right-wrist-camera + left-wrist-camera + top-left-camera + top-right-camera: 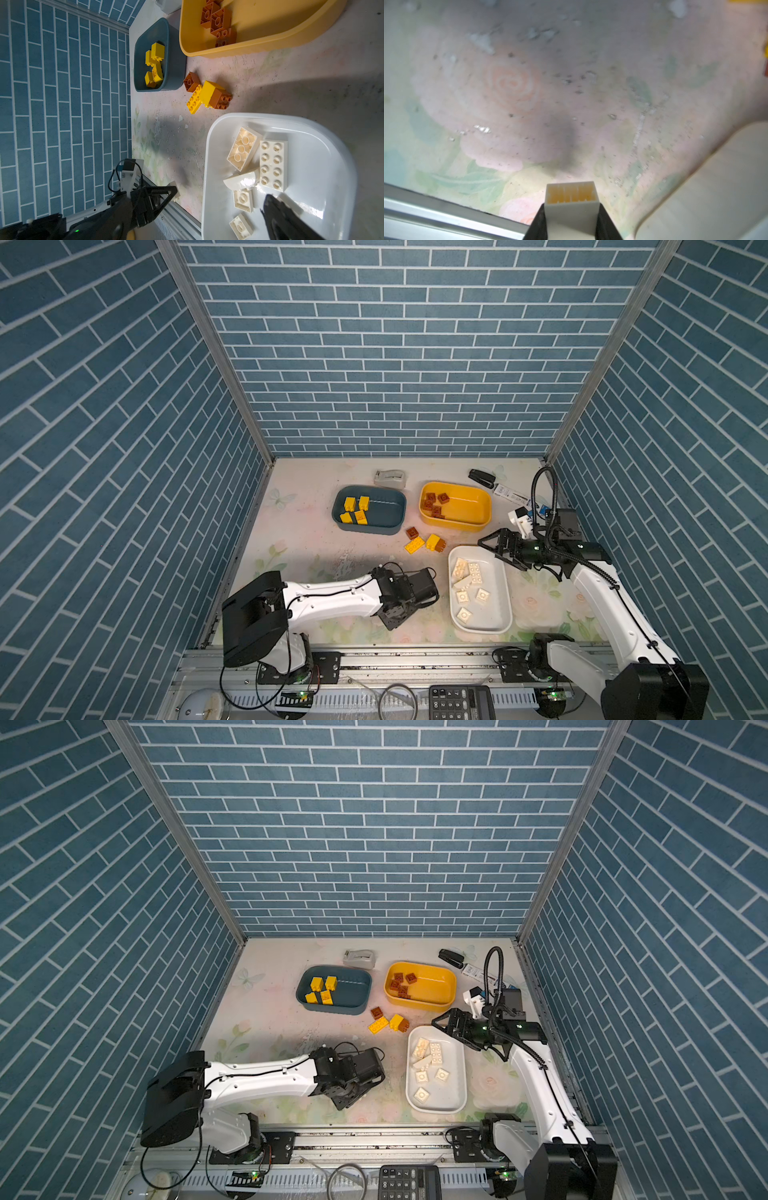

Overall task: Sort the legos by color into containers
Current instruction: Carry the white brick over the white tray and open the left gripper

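Left gripper (571, 220) pinches a small cream-white plastic brick (571, 195). The shallow white plastic tub (716, 187) sits just beside it, so the next move is likely to carry the brick over the rim and release it. Right gripper (496, 553) hangs spread.

left arm (332, 599): glossy white shell links with small dark screw holes; 1 thin black cable (328, 594) runs along the top. boxy black shoulder housing (253, 622). black wrist block (405, 593) with loose black wire loops.
right arm (611, 605): same white shells and black joints. ribbed black hose (540, 485). 2 green leds (536, 548) on the wrist. white camera bracket (521, 522) with a blue part.
right gripper (498, 552): black, open-truss triangular fingers.
left gripper (572, 209): matte black fingers.
black base plates (328, 664) with silver bolts.
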Controlling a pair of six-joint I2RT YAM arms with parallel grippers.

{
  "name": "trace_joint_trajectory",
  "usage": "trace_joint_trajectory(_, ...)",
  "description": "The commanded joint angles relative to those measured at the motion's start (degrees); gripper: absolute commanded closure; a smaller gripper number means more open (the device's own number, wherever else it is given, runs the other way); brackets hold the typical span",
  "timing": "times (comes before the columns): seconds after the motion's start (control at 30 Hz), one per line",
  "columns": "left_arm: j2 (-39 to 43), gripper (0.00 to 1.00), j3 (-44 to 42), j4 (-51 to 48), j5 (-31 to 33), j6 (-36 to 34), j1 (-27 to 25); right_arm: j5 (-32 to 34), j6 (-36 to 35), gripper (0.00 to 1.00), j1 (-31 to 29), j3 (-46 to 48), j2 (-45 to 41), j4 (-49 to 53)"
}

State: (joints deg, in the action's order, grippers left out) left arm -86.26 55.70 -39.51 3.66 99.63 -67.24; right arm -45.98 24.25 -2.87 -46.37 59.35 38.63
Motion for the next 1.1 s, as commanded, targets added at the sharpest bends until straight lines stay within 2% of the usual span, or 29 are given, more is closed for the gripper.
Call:
trace_joint_trajectory(0.0,0.1,0.78,5.7,-1.2,-0.4,-19.8,2.8,1.3,0.1,0.02,-0.3,-3.0,-0.4,4.2)
trace_joint_trajectory(0.27,-8.9,0.79,18.0,5.7,-12.4,-43.7,4.6,10.8,-1.8,0.02,-0.3,-7.5,-1.9,16.8)
trace_joint_trajectory(0.43,-16.1,0.79,25.6,5.0,-17.9,-54.1,4.3,15.9,-2.5,0.02,-0.2,-9.4,-2.3,20.5)
trace_joint_trajectory(0.6,-22.2,0.79,30.1,7.7,-23.1,-60.7,3.1,19.1,-2.9,0.02,-0.2,-9.4,-2.5,22.1)
trace_joint_trajectory(0.87,-28.5,0.76,34.6,9.3,-23.5,-63.9,2.9,21.5,-3.3,0.02,-0.1,-9.4,-2.3,22.5)
trace_joint_trajectory(0.93,-29.0,0.71,34.6,9.8,-23.5,-64.1,2.9,22.0,-3.5,0.02,0.0,-9.9,-1.9,22.5)
trace_joint_trajectory(1.07,-29.0,0.52,35.1,9.4,-23.7,-64.6,3.3,22.6,-3.9,0.02,0.1,-10.4,-1.5,22.0)
